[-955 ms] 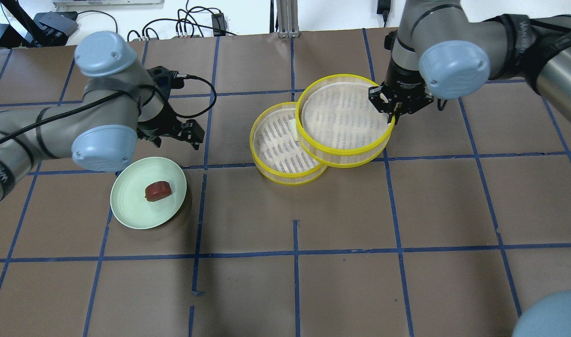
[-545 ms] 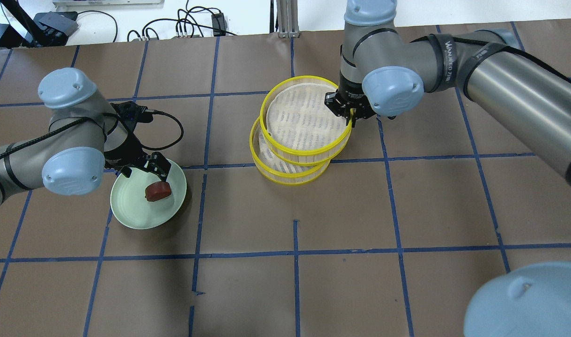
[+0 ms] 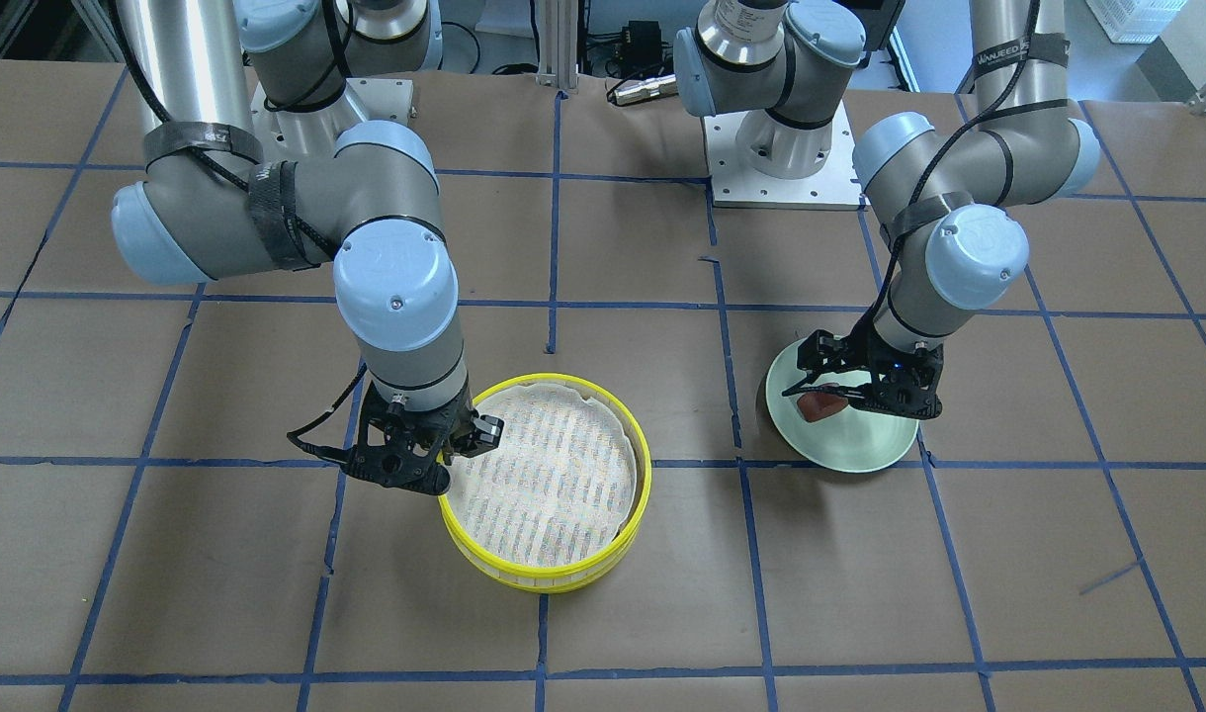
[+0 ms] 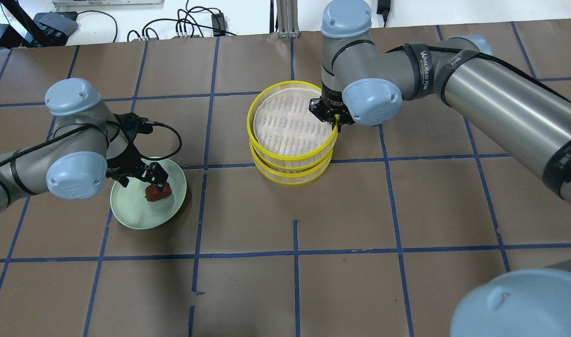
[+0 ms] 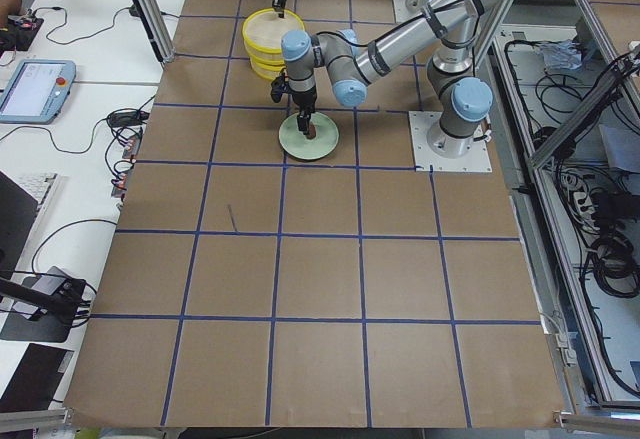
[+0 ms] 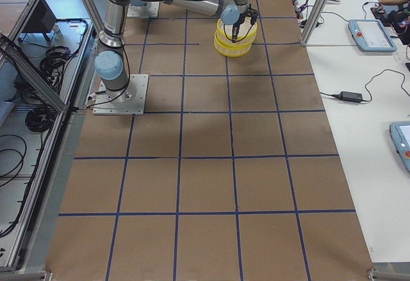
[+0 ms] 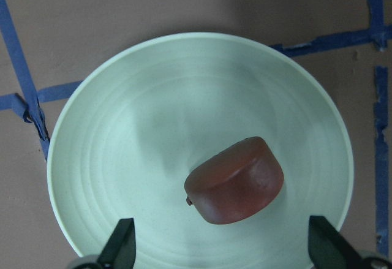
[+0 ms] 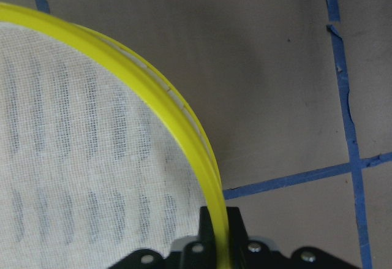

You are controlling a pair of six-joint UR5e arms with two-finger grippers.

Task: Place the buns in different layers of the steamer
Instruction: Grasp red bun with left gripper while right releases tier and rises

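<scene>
The steamer's upper tray [image 4: 285,121] sits stacked on the lower tray [image 4: 292,179], both with yellow rims. My right gripper [image 4: 334,122] is shut on the upper tray's right rim [image 8: 177,119], as the front view [image 3: 445,460] also shows. The white bun is hidden under the upper tray. The reddish-brown bun [image 4: 157,192] lies on the pale green plate [image 4: 140,213]. My left gripper [image 4: 142,179] is open just above the bun [image 7: 236,180], with one finger on each side of it.
Brown paper with blue tape lines covers the table [image 4: 295,281]. Cables and a metal post [image 4: 283,18] lie along the far edge. The plate [image 3: 860,445] stands about one grid square from the steamer [image 3: 549,485].
My right gripper has carried the upper tray left onto the lower tray, covering the white bun. My left gripper has moved from beyond the plate to over the brown bun.
</scene>
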